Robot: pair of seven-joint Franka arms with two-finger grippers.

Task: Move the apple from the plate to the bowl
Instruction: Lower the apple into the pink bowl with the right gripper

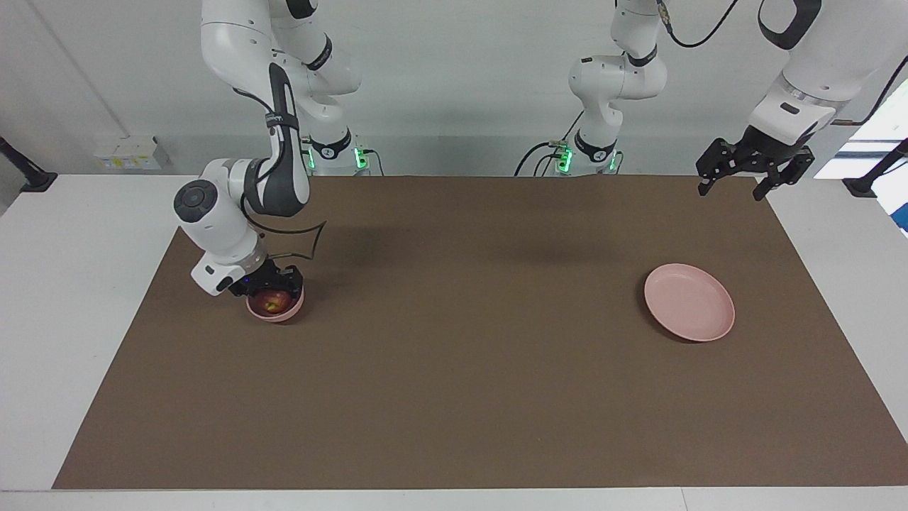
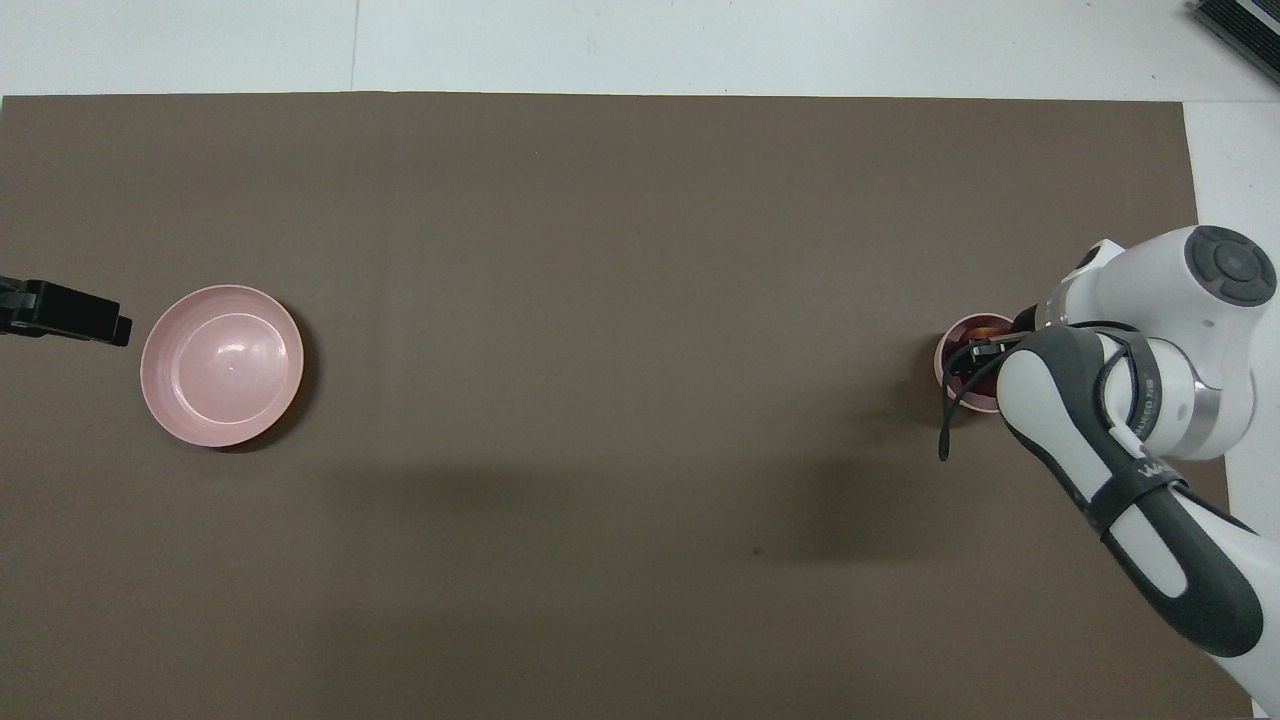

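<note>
The dark red apple (image 1: 272, 304) lies inside the small pink bowl (image 1: 292, 311) toward the right arm's end of the table. My right gripper (image 1: 275, 291) is down at the bowl's mouth, right on top of the apple. In the overhead view the right arm covers most of the bowl (image 2: 947, 348), and only a sliver of the apple (image 2: 987, 324) shows beside the right gripper (image 2: 975, 355). The flat pink plate (image 1: 689, 301) lies bare toward the left arm's end; it also shows in the overhead view (image 2: 222, 364). My left gripper (image 1: 733, 190) waits open, raised near the table's end by the plate.
A brown mat (image 1: 468, 369) covers most of the white table (image 1: 71, 284). The left gripper's tip (image 2: 95, 322) shows at the overhead view's edge next to the plate.
</note>
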